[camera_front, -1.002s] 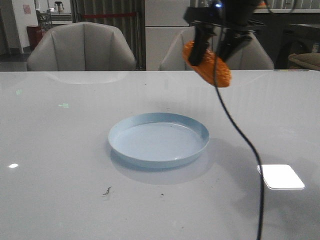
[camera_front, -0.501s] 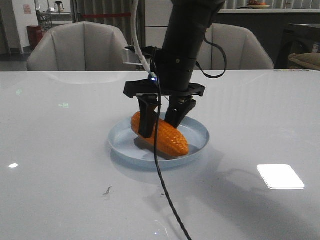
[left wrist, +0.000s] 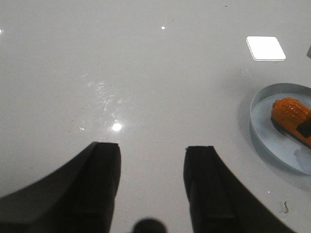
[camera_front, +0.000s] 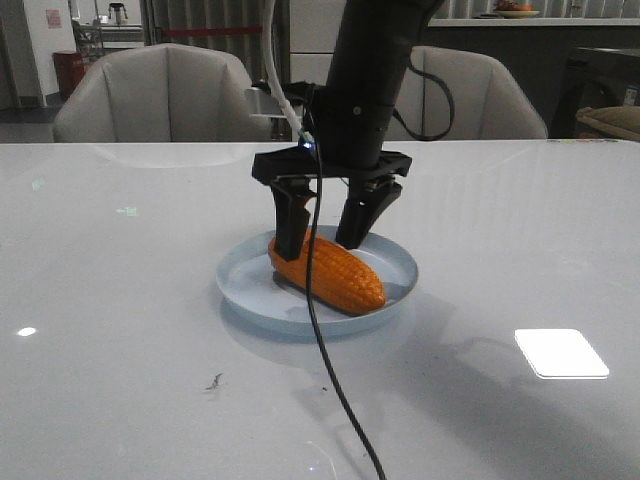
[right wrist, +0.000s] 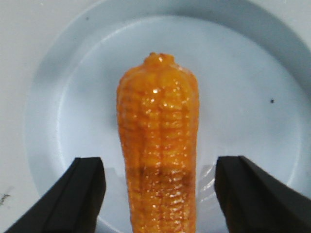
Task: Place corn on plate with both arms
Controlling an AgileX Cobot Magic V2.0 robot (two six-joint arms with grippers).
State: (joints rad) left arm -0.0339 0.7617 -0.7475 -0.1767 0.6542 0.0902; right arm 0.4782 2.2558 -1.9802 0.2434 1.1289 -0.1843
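Right gripper [camera_front: 325, 235] hangs spread wide astride the corn [camera_front: 328, 272], gripping nothing; the cob lies released in the pale-blue plate [camera_front: 245, 290] at frame centre.

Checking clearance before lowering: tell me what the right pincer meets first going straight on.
Most likely the corn, lying on the plate between the open fingers of the right pincer; depth is unclear.

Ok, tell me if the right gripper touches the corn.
Apart. The right wrist view shows pale plate on both sides of the corn, between it and the right gripper's open fingers.
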